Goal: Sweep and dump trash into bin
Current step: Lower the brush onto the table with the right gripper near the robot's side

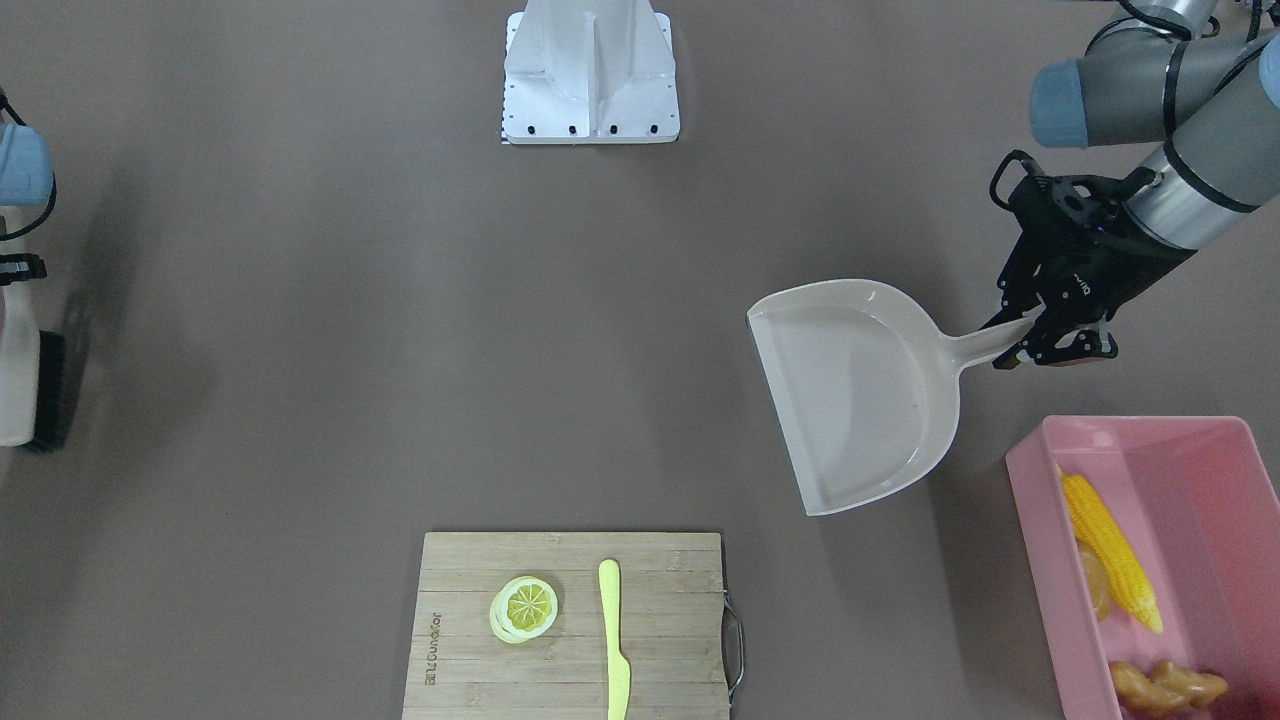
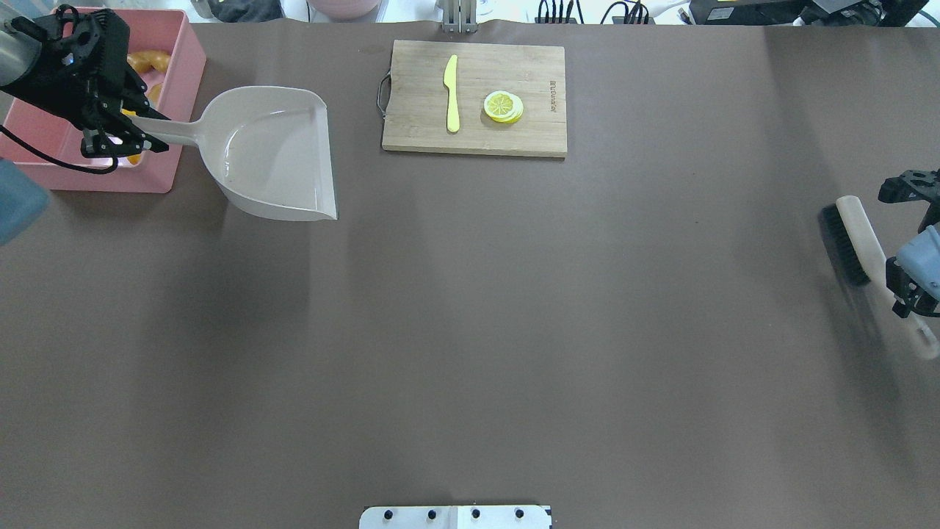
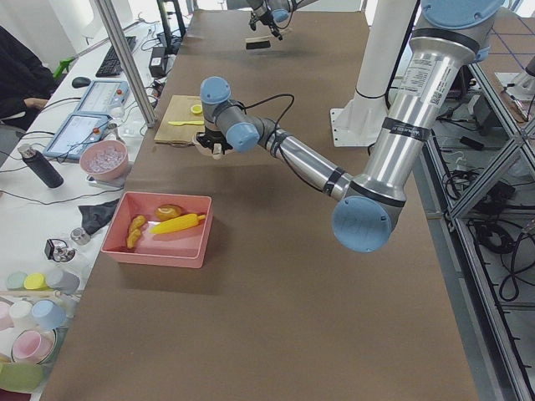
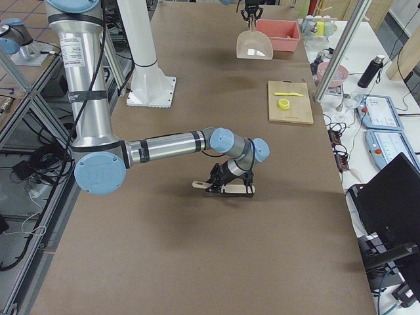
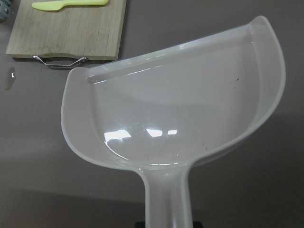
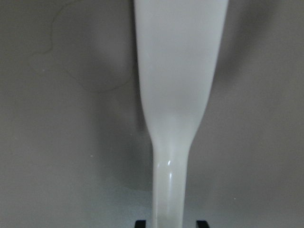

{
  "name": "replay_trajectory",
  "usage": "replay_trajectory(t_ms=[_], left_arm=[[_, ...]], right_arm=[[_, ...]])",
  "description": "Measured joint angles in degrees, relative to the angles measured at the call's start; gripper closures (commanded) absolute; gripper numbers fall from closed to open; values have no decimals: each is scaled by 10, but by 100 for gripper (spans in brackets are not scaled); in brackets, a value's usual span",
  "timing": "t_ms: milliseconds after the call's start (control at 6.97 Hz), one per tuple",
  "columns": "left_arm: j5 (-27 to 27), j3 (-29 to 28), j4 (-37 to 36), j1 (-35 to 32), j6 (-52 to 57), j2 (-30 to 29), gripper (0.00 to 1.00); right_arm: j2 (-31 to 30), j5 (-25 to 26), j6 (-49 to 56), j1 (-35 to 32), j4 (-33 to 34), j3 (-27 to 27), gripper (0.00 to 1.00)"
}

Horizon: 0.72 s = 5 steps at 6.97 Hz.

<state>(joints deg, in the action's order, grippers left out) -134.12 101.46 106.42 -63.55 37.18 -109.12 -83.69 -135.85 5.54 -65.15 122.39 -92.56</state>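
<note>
The pink bin [image 1: 1032,500] stands at the table's end on my left side. In it lie the trash pieces: a yellow corn cob [image 1: 1110,548], a tan-orange ginger root [image 1: 1165,688] and a brown potato [image 3: 170,211]. My left gripper [image 1: 1030,335] is shut on the handle of the grey-beige dustpan [image 1: 860,400], beside the bin. The pan [image 5: 175,114] holds nothing and points toward the table's middle. My right gripper [image 2: 910,290] is shut on the handle of a white brush [image 2: 852,242] with black bristles, far off at the other end. The handle [image 6: 173,95] runs up from between the right fingers.
A wooden cutting board [image 2: 418,132] lies at the far edge with a lemon slice [image 2: 503,106] and a yellow-green knife [image 2: 451,94] on it. The robot's white base [image 1: 590,75] stands at the near edge. Desks, tablets and cups line the operators' side.
</note>
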Motion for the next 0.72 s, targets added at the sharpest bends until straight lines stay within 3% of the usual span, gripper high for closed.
replay_trajectory(t_ms=[717], left_arm=[[0,9,0,1,-4,2,100]], right_arm=[[-10,2,4,-47,31,-53,0]])
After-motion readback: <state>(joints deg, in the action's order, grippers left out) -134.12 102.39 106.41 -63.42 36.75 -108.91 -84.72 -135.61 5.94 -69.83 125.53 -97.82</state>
